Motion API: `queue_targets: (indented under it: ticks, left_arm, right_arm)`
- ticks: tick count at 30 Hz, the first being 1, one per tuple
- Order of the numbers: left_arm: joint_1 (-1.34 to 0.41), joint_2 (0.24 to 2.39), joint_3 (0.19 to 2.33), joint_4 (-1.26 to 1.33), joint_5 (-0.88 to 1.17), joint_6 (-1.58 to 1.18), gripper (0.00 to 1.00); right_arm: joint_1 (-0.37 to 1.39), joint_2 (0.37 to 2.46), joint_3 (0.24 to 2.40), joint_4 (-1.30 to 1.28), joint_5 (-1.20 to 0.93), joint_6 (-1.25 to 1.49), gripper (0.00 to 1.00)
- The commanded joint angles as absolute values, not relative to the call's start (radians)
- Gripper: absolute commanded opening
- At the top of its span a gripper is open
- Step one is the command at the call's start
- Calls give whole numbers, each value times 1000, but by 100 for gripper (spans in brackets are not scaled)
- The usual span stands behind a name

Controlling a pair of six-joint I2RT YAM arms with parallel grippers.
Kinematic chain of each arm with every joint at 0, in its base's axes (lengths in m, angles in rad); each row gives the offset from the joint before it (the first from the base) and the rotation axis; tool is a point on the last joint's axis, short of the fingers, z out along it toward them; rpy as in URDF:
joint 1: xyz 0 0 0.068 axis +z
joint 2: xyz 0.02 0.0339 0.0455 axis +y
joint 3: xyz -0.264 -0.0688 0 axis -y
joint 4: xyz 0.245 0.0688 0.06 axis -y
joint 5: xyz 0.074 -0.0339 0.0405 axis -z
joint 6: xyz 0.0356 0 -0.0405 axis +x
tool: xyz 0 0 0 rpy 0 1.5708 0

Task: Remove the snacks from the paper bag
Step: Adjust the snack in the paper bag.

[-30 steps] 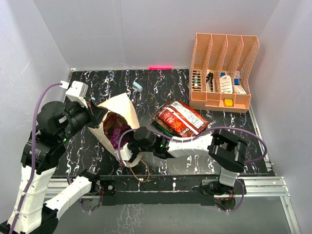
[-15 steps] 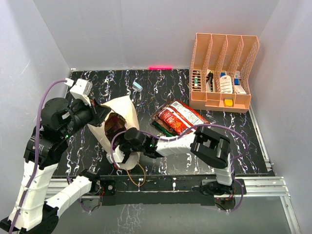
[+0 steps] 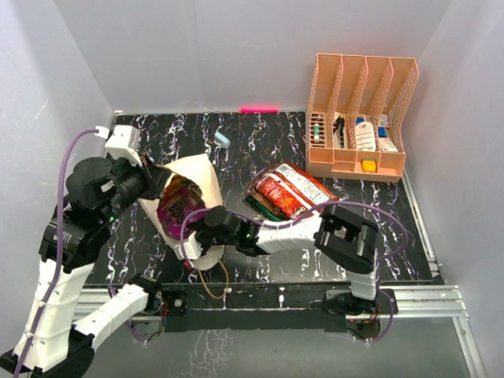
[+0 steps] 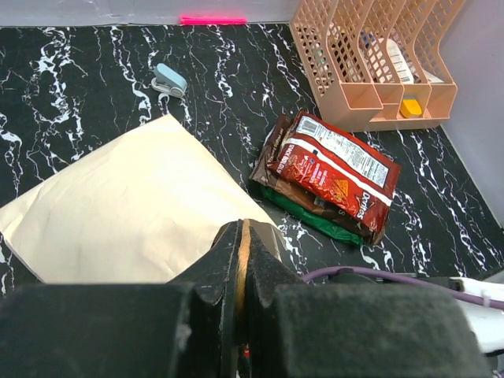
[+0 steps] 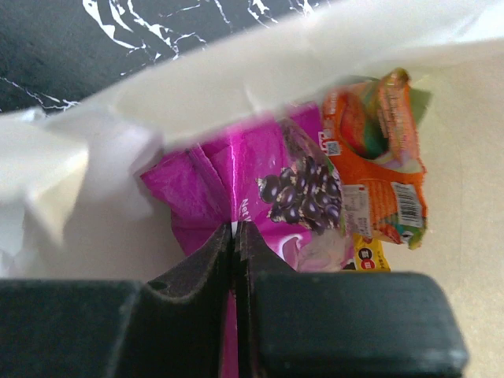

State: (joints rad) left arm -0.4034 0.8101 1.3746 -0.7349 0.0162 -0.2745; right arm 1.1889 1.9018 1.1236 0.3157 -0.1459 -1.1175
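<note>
Held open, bag (image 3: 209, 181) long axis near-far, mouth facing up; tan, creased. Left gripper (image 4: 242, 236) clamping handle, right gripper (image 5: 234, 232) pinching purple packet (image 5: 236, 181) inside.

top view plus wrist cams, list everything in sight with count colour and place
table: one, black marbled, underneath everything
paper bag: one, tan, left of centre, mouth open
purple packet: one, purple, inside bag
orange packet: one, orange, inside bag beside purple one
stacked packets: count unclear, red-brown over dark green, right of bag
rack: one, orange, far right corner, small bottles and boxes inside
block: one, light blue, beyond bag
strip: one, pink, back edge
left pincer: shut on bag's handle
right pincer: shut on purple packet
</note>
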Motion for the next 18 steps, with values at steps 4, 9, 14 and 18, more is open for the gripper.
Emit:
queue_targets:
  ticks: [4,9,14,18]
  left_arm:
    - [-407,794,1361,-697,-20,-305,0]
    - [-405,798,1350,-687,-1,-314,0]
    - [-407,802,1336,-682,8,-325,0]
    - [-406,810,1342,-686,8,-330,0]
  right_arm:
    - [1182,1695,1083,458,-217,-958,7]
    - [1185,1632,1089,422,-220,-856,7]
    - [1184,1558,1105,384,-226,-754,7]
    - [1185,1516,1150,283,-265,-662,7]
